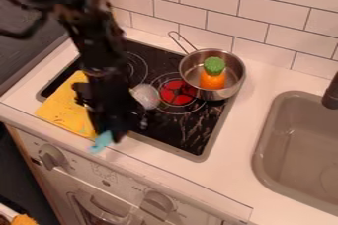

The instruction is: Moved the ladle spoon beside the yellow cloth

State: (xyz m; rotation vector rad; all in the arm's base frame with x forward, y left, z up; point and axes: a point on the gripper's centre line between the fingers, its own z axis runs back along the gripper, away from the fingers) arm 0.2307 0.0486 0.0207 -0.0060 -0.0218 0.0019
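The black gripper [115,128] hangs low over the front left part of the stove, at the right edge of the yellow cloth [59,108]. A pale, rounded piece that looks like the ladle spoon's bowl [146,96] shows just right of the gripper, over the black stovetop. A light blue piece, perhaps the end of its handle [102,142], pokes out below the gripper near the counter's front edge. The arm hides whatever lies between these two pieces. The cloth lies flat across the stove's left side, partly covered by the arm.
On the back right of the stove [178,130] a metal pan [236,83] holds an orange and green toy [213,75], its handle toward the tiled wall. A grey sink [263,142] with a dark faucet is at the right. Knobs line the front panel below the counter.
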